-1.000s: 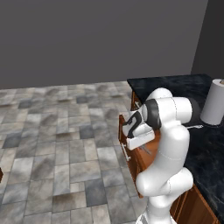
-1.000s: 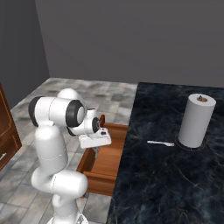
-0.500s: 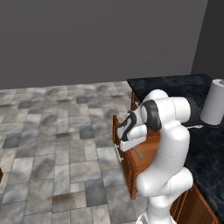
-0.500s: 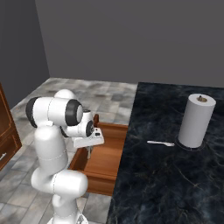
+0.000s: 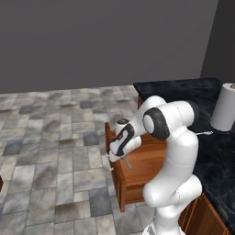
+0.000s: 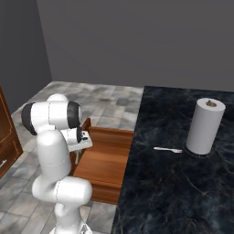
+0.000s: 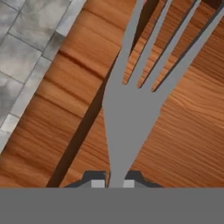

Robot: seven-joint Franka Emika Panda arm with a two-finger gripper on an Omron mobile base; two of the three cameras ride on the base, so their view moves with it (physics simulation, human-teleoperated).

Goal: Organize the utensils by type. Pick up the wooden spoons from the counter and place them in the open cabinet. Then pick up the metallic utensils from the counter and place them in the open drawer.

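The gripper point(image 7: 115, 183) is closed on a fork point(image 7: 131, 109), held over the open drawer point(image 6: 107, 160), tines forward. Risk: if released too near the front edge, it may fall to the floor point(image 5: 55, 151). Second fork point(image 6: 168, 149) lies on the bench point(image 6: 178, 183) beside the paper towel roll point(image 6: 204, 127); nothing blocks the drawer.

Flat even rendered light, soft shadows; hand view approx. sharp.

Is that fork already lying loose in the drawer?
No, the pincer is shut on the fork, holding it above the drawer bottom.
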